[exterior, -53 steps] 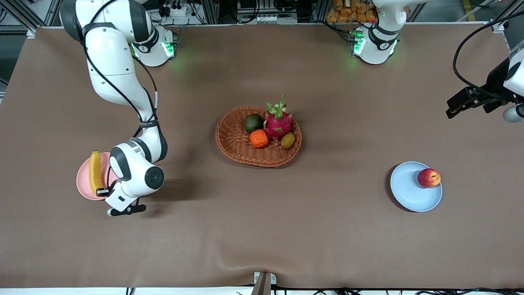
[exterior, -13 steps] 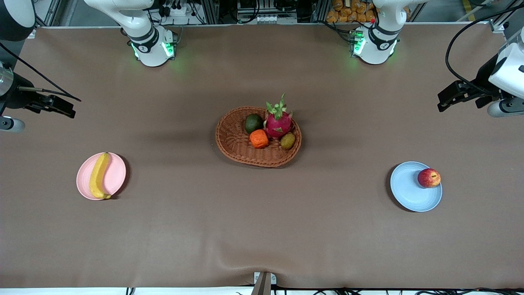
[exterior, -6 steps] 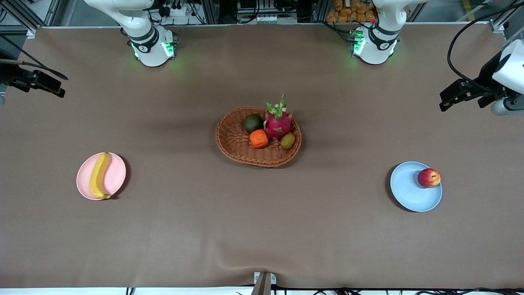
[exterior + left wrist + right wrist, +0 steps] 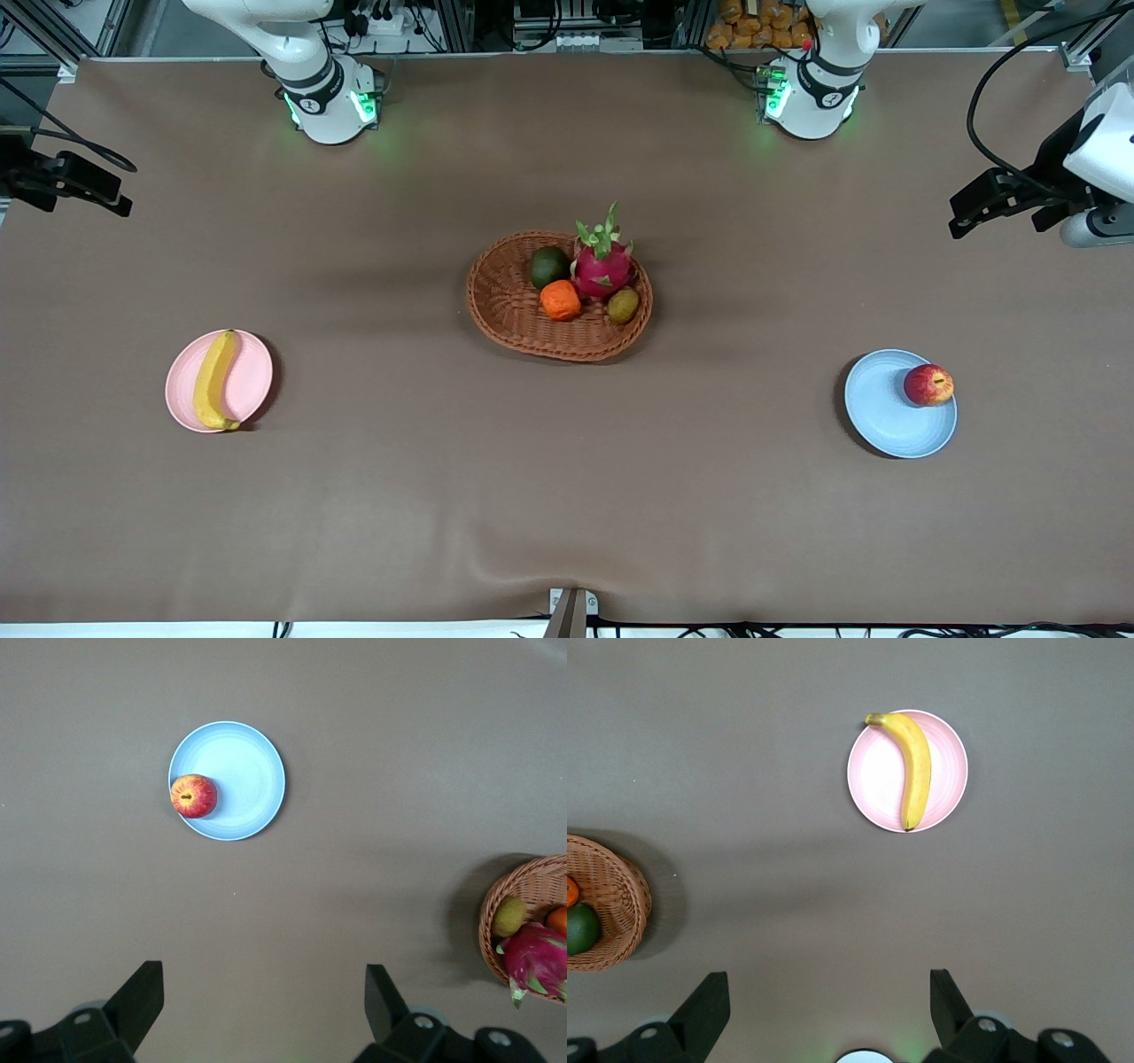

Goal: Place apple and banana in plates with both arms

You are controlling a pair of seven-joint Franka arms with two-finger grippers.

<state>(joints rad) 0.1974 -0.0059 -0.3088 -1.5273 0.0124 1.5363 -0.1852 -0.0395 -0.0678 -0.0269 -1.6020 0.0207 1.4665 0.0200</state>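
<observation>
The yellow banana (image 4: 215, 381) lies across the pale pink plate (image 4: 255, 379) toward the right arm's end of the table. It also shows in the right wrist view as the banana (image 4: 915, 766) on the pink plate (image 4: 877, 771). The red apple (image 4: 928, 385) sits at the rim of the pale blue plate (image 4: 881, 409) toward the left arm's end, and the left wrist view shows the apple (image 4: 193, 796) and the blue plate (image 4: 246, 771). My right gripper (image 4: 93, 188) (image 4: 830, 992) hangs open and empty high over the table's end. My left gripper (image 4: 979, 206) (image 4: 265, 988) is open, empty and high over its own end.
A brown wicker basket (image 4: 505, 312) stands mid-table, farther from the front camera than both plates. It holds a pink dragon fruit (image 4: 602, 266), an orange ridged fruit (image 4: 560, 300), an avocado (image 4: 548, 266) and a kiwi (image 4: 623, 305). Brown cloth covers the table.
The right arm has lifted off the pink plate, leaving the banana there, and its gripper has drawn back to the table's end. The left gripper has barely shifted.
</observation>
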